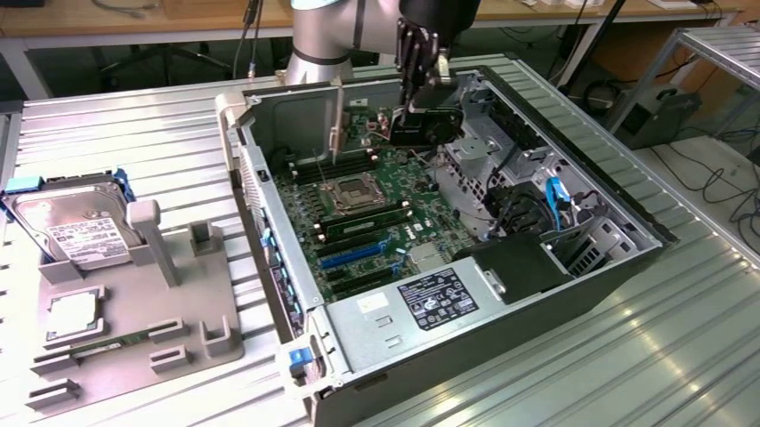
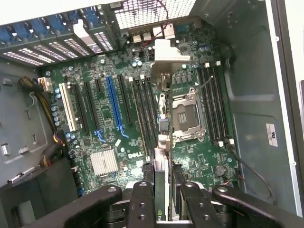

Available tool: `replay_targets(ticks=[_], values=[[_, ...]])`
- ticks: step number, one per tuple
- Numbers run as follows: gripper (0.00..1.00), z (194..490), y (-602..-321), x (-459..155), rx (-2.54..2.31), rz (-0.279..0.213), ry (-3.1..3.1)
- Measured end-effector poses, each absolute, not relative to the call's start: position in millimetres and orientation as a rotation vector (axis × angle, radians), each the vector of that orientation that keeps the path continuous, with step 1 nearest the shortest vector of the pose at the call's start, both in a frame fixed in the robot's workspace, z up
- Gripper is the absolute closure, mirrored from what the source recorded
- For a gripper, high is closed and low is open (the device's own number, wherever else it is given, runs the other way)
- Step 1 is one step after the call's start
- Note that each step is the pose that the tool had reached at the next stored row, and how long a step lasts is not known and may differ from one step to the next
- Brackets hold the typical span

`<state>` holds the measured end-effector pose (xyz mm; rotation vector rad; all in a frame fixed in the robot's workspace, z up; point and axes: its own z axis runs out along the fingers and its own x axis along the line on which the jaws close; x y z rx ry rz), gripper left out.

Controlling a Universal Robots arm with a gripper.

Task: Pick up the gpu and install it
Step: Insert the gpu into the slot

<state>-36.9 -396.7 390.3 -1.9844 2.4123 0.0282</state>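
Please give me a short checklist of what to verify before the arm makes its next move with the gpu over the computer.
1. Grip: claw closed on the gpu: ok.
2. Case open, motherboard exposed: ok.
3. Card edge roughly parallel to the long blue slot: ok.
4. Card over that slot: not ok; it appears nearer the processor socket.
5. Blue slot free of other cards: ok.
6. Rear bracket opening free: cannot tell.
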Motion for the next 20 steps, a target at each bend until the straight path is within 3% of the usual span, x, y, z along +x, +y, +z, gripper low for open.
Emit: replay_targets(ticks=[20], values=[[0.74,390.3,-396.7,-36.9,-2.158,0.03,2.26]])
